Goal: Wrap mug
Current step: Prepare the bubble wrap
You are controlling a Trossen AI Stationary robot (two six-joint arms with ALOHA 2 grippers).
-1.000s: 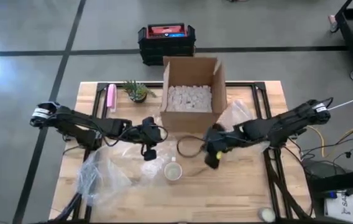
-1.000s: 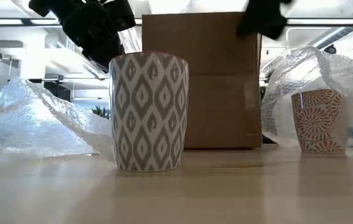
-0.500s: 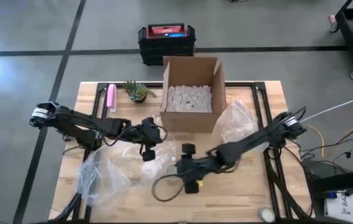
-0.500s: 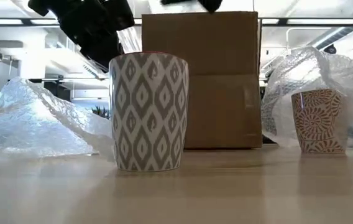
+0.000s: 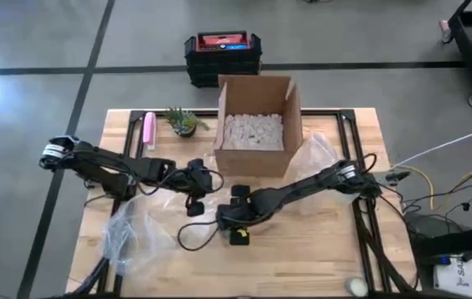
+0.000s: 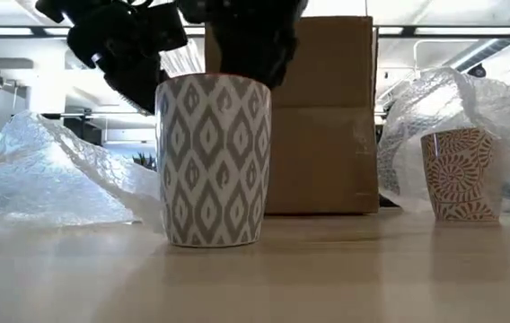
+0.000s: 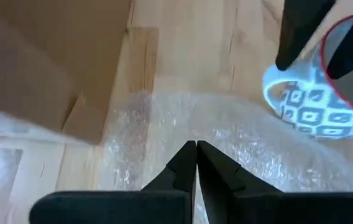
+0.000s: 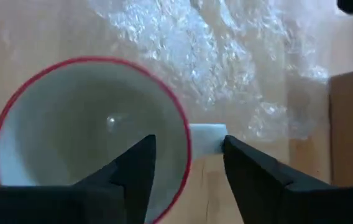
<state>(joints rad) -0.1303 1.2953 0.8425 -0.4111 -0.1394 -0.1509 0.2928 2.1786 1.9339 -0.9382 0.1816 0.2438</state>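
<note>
The mug, patterned in grey and white diamonds with a red rim, is seen standing upright on the wooden surface, directly below the right pincer. In the right wrist view that pincer is held wide, one finger over the mug's mouth and the other outside the wall, so that the rim and the white handle lie between them; no contact with the wall can be made out. In the low view the same pincer is seen as a dark mass just above the rim.

The left pincer is found just beside the mug, on the side away from the right arm. Its fingers are pressed together, and a sheet of bubble wrap lies on the table beyond the tips, not held. The wrap is spread out ahead of this pincer and reaches up to the base of the mug.

A cardboard box with white filling stands beyond both pincers. A second cup with a brown swirl pattern is seen in the low view, well apart from the mug, with more wrap bunched around it.
</note>
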